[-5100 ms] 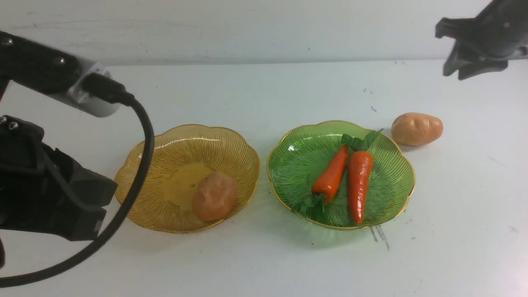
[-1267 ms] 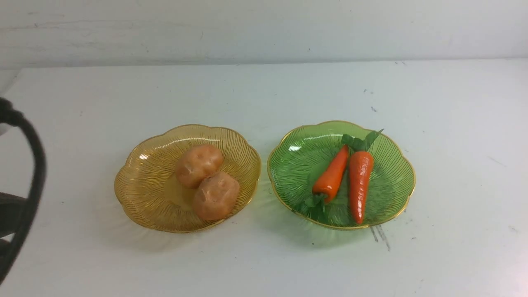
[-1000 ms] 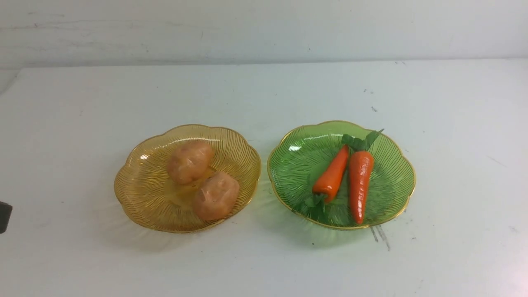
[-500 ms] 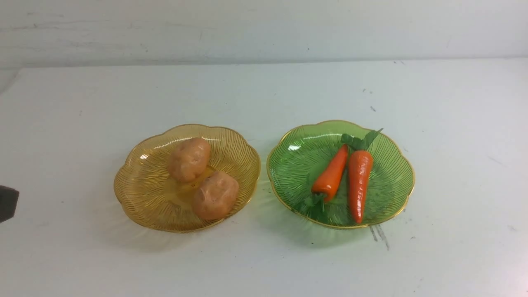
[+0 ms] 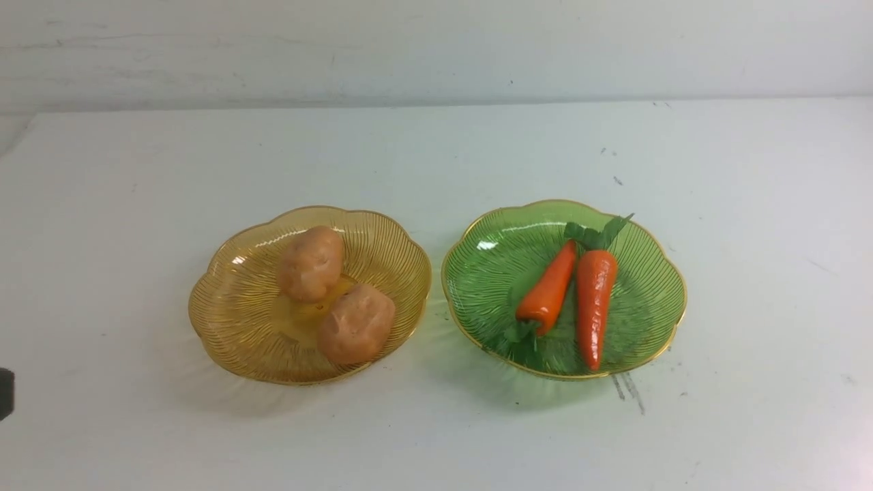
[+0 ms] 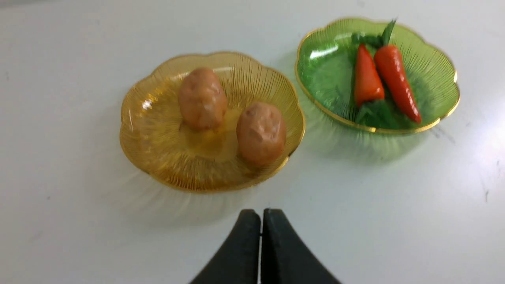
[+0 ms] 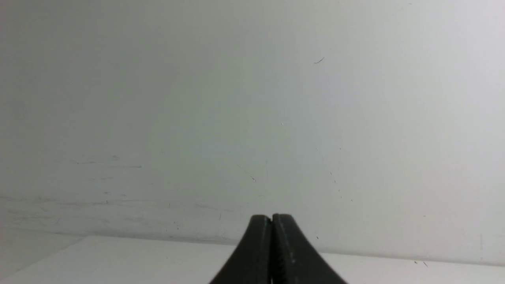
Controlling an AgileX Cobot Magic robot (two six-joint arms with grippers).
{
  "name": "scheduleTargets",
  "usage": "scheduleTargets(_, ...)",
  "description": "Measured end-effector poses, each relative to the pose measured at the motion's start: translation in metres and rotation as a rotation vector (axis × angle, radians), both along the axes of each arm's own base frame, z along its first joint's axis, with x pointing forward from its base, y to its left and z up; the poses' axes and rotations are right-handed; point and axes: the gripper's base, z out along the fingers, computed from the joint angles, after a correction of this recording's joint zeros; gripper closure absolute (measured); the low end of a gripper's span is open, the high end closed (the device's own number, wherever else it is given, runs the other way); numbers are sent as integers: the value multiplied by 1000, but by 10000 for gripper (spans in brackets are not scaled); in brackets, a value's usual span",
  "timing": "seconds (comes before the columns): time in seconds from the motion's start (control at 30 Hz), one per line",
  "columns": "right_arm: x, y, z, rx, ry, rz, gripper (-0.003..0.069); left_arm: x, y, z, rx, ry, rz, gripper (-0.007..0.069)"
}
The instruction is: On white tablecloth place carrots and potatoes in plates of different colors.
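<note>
Ribbed amber plate (image 5: 232, 320), ribbed green plate (image 5: 491, 266), orange carrots (image 5: 595, 300)

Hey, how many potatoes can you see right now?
2. The far potato and the near potato both lie in the amber plate, the near one by the rim facing the green plate. None seems hidden.

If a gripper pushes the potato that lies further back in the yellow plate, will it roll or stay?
It would probably roll a little: the far potato is a rounded oval lying in the dished yellow plate. The near potato close beside it would likely stop it soon if it is pushed that way.
</note>
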Motion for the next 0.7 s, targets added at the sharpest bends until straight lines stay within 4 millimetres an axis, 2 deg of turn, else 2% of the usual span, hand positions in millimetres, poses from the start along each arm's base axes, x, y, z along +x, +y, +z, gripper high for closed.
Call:
scheduleTargets(0.13, 0, 0, 0, -2, -1, -1, 674, -11, 5, -11, -40, -87, 1, 628)
scheduleTargets(0.33, 0, 0, 0, -3, 0, -2, 674, -19, 7, -20, -59, -101, -5, 628)
scheduleTargets(0.7, 0, 0, 0, 5, 2, -1, 674, -18, 7, -25, -54, -92, -6, 628)
